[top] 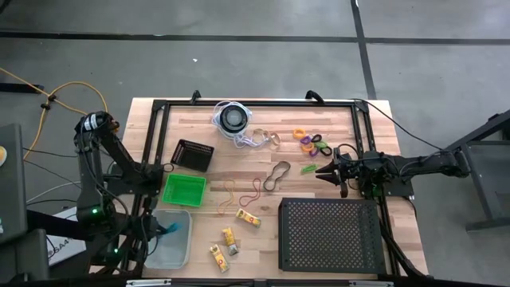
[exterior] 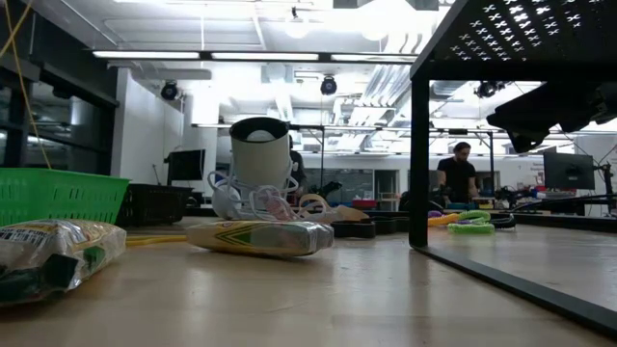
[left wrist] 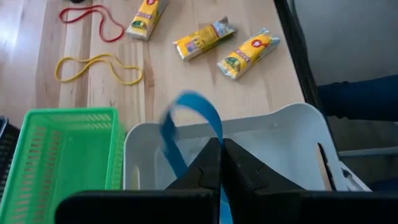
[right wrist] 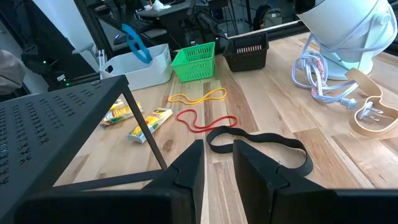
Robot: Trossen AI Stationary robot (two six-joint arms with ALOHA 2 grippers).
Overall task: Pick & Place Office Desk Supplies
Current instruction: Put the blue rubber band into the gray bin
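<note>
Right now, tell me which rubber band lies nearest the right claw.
The dark rubber band: it lies just ahead of the right claw, while the red band and the yellow band lie farther off.

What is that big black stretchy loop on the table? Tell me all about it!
The wide black rubber band is a flat, dull, rubbery loop, lying limp and squashed into a long oval on the wooden table. The thin red rubber band lies beside it. The right gripper hangs just short of it. Nothing holds it.
</note>
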